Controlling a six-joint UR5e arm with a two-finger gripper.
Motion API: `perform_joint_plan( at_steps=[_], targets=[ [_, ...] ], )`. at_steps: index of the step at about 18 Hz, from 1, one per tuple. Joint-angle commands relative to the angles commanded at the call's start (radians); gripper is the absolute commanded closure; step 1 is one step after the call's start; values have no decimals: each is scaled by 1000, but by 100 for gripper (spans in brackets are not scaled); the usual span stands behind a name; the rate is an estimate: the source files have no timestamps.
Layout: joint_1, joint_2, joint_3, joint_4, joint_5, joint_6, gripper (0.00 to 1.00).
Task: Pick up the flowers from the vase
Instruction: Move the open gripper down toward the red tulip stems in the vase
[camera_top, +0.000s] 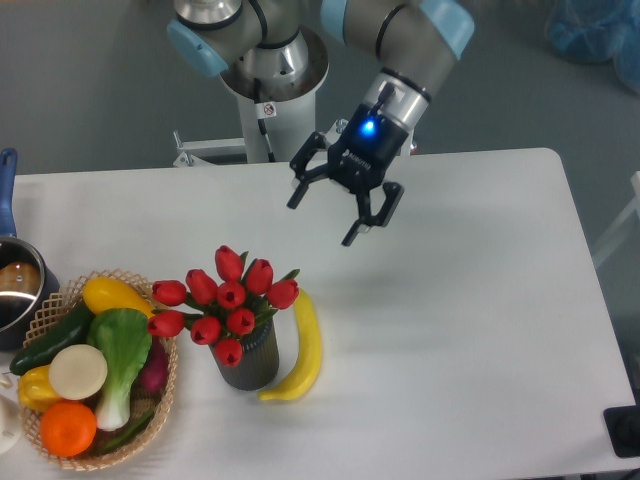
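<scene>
The flowers (225, 304), a bunch of red tulip buds with green leaves, stand in the vase (250, 361), a dark grey ribbed cylinder left of the table's middle. My gripper (321, 220) hangs open and tilted above the table, up and to the right of the flowers and well apart from them. Nothing is between its fingers. The stems are hidden inside the vase.
A yellow banana (306, 346) lies against the vase's right side. A wicker basket (162, 410) of vegetables and fruit sits at the left. A blue-handled metal pot (17, 283) is at the far left edge. The arm's base (277, 90) stands behind the table.
</scene>
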Motion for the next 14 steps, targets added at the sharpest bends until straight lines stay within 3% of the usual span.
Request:
perform_joint_plan(
  at_steps=[3, 6, 10, 14],
  targets=[
    [-3, -32, 5, 2, -97, -2, 0],
    [-3, -51, 8, 3, -100, 0, 0],
    [-43, -130, 78, 20, -100, -2, 0],
    [-48, -137, 87, 22, -103, -52, 0]
  ],
)
